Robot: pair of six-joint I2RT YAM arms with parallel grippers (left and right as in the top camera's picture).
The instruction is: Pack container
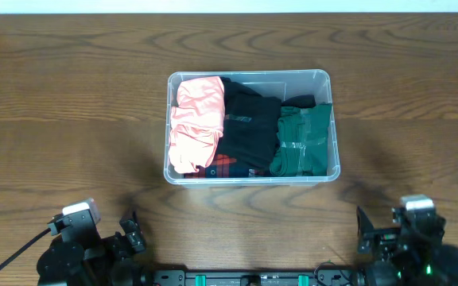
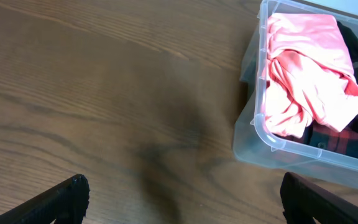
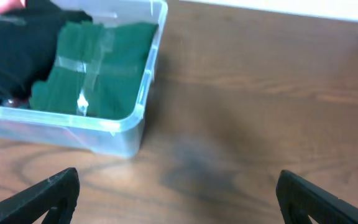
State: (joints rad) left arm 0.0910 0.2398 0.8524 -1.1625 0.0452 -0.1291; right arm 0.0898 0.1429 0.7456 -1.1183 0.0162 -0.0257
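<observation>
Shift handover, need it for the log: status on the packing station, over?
Left gripper and right gripper open, empty, off the container. It holds pink garment, black garment, green garment side by side. Nothing seen in the way.

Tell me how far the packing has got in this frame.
It looks done or nearly so: the container holds a pink garment, a black garment, a green garment and a red plaid cloth underneath. Nothing is in hand: the left gripper and right gripper are open, empty and apart from the bin. I see nothing left to pack.
</observation>
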